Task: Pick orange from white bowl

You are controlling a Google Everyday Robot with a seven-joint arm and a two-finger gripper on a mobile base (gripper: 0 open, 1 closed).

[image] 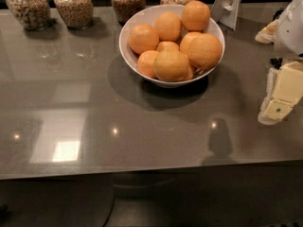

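The white bowl (142,18) stands at the back middle of the grey counter and is heaped with several oranges. The orange (204,51), large and deep orange, lies on top at the bowl's right side. A similar-sized yellower orange (171,65) sits just left of it at the front. My gripper (273,111), cream-coloured, hangs at the right edge of the view. It is to the right of the bowl and nearer the front, apart from the bowl and the fruit, and holds nothing that I can see.
Several glass jars of grain (73,4) line the back edge to the left of and behind the bowl. A white stand (229,4) is behind the bowl on the right. The pale object (267,32) at the far right is part of my gripper. The counter's front edge (142,171) runs across the view.
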